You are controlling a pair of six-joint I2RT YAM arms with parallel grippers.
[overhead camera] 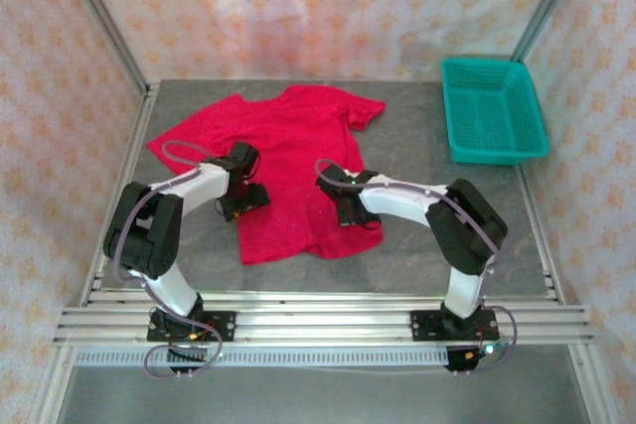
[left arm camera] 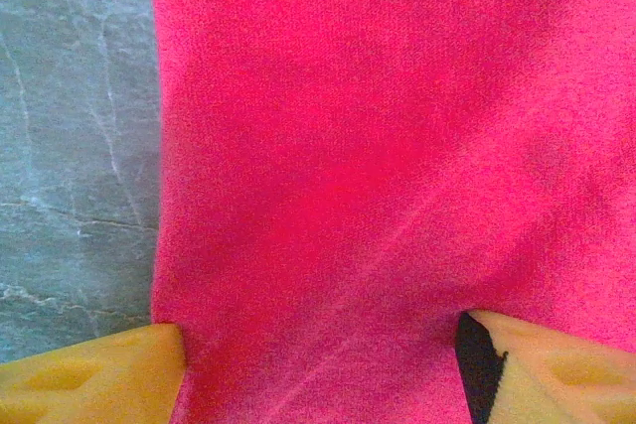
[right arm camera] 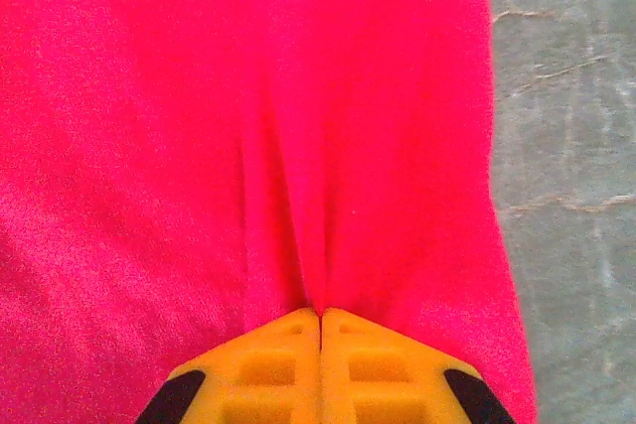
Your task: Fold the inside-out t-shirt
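The left hand and right hand sat low over the desk, where the t-shirt lay spread flat, collar at 12 o'clock, probably for a paired lift of its sides. The right hand was clenched on a pinched ridge of cloth near the shirt's 4 o'clock edge. The left hand straddled the 8 o'clock edge, released.

Bare table lies open between the t-shirt and the teal basket, which blocks the far right corner. A clear strip runs between the shirt's hem and the near aluminium rails. Left of the shirt, only a narrow band is free beside the side rail. The left arm and right arm reach over the shirt's lower half, with open cloth between them.
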